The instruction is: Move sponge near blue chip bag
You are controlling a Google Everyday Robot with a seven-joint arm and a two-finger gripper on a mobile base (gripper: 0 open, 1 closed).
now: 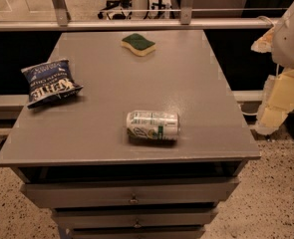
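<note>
The sponge (pixel 138 43), dark green on top with a pale yellow body, lies flat near the far edge of the grey cabinet top (pixel 106 93), a little right of centre. The blue chip bag (pixel 50 81) lies at the left edge, about midway back, well apart from the sponge. My gripper (pixel 272 114) hangs off the right side of the cabinet, beyond its edge and below the white arm (pixel 291 31). It holds nothing that I can see and is far from both the sponge and the bag.
A white-and-green drink can (pixel 152 125) lies on its side near the front edge, right of centre. Drawers (pixel 132 193) run below the top. A metal rail (pixel 136 25) crosses behind the cabinet. Speckled floor surrounds it.
</note>
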